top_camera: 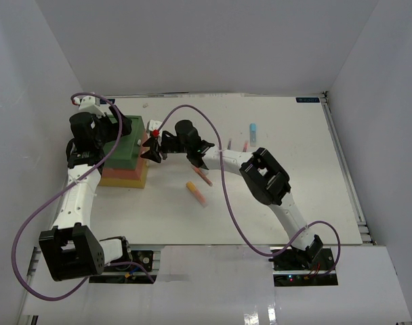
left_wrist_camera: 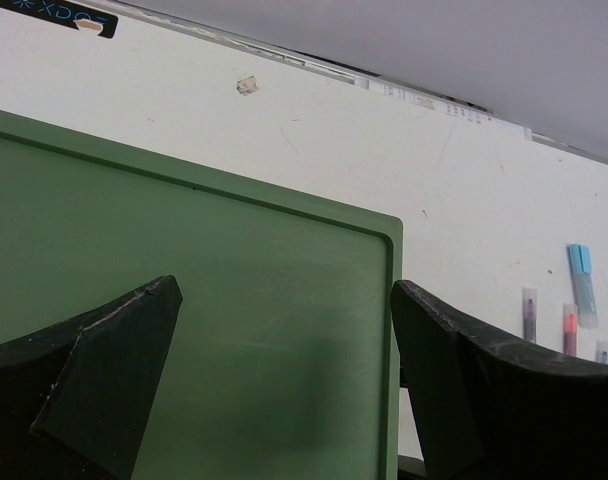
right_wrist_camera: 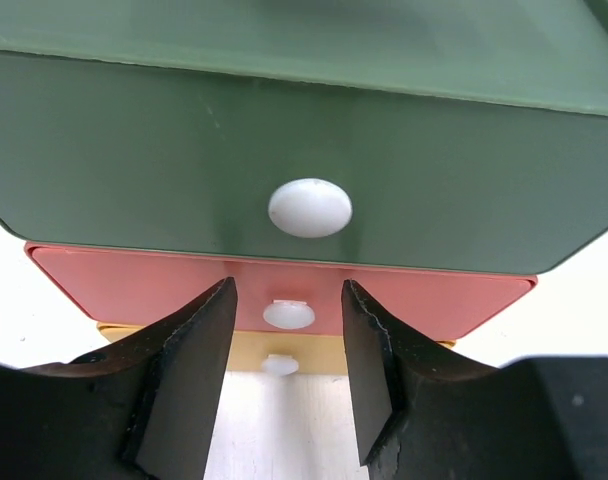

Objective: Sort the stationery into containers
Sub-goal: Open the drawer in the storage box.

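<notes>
The containers [top_camera: 125,154] stand stacked at the left: green [right_wrist_camera: 184,150] over pink [right_wrist_camera: 134,285] over yellow [right_wrist_camera: 324,352], each front with a white knob. My right gripper [right_wrist_camera: 288,290] is open at the fronts, its fingers either side of the pink drawer's knob [right_wrist_camera: 289,314] with a gap on both sides. The left gripper [left_wrist_camera: 284,370] hangs wide open above the green lid [left_wrist_camera: 204,290], holding nothing. On the table lie stationery pieces: an orange pen [top_camera: 196,193], a pink one [top_camera: 203,177] and a blue one [top_camera: 254,128].
More small pens [left_wrist_camera: 570,330] lie beside the blue one [left_wrist_camera: 582,285] at the far middle of the table. White walls close in the table on three sides. A purple cable [top_camera: 213,135] loops over the right arm.
</notes>
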